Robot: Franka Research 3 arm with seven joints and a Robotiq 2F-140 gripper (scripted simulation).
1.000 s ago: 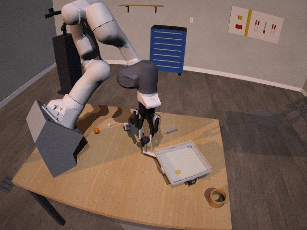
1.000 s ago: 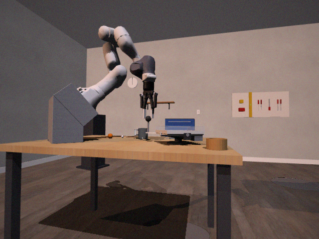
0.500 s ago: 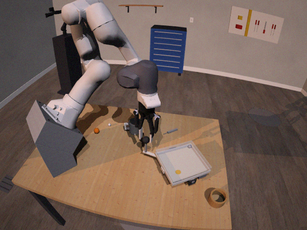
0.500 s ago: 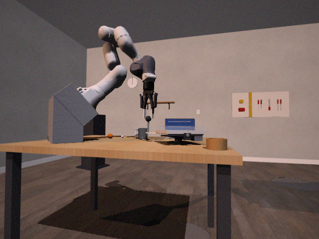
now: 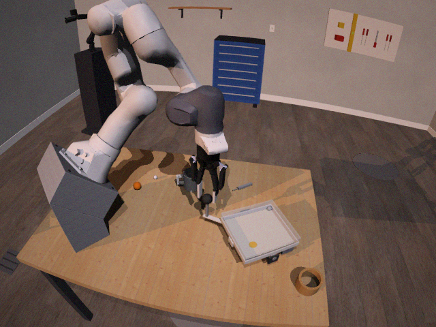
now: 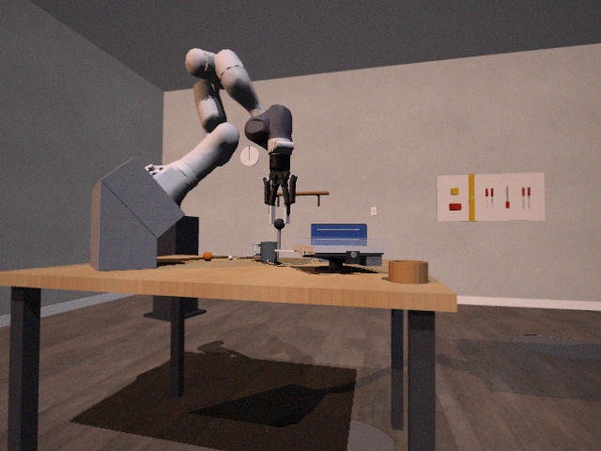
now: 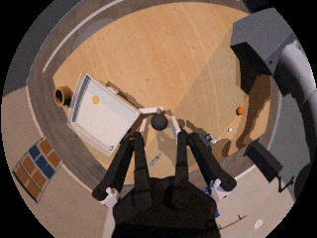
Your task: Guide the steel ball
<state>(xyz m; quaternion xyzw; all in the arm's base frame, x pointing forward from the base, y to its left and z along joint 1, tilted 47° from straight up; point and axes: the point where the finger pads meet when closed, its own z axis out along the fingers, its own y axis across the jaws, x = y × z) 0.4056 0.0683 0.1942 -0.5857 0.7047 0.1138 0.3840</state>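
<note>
The clear-lidded plate (image 5: 260, 230) sits on its stand at the right of the table and looks about level in the side view (image 6: 339, 250). The steel ball (image 5: 269, 208) rests in the plate's far corner. The yellow printed spot (image 5: 253, 244) is near the plate's front edge, well apart from the ball. A thin arm runs from the plate's left corner to an upright stem with a black knob (image 5: 206, 199). My gripper (image 5: 208, 195) points straight down with its fingers partly open on either side of the knob (image 7: 158, 121). A small gap shows beside the knob in the side view (image 6: 279, 224).
A grey mug (image 5: 189, 181) stands just behind the gripper. A small grey tool (image 5: 242, 186) lies to its right. An orange ball (image 5: 137, 185) and a small white ball (image 5: 154, 176) lie near the robot's grey base (image 5: 77, 207). A tape roll (image 5: 308, 280) sits by the front right corner.
</note>
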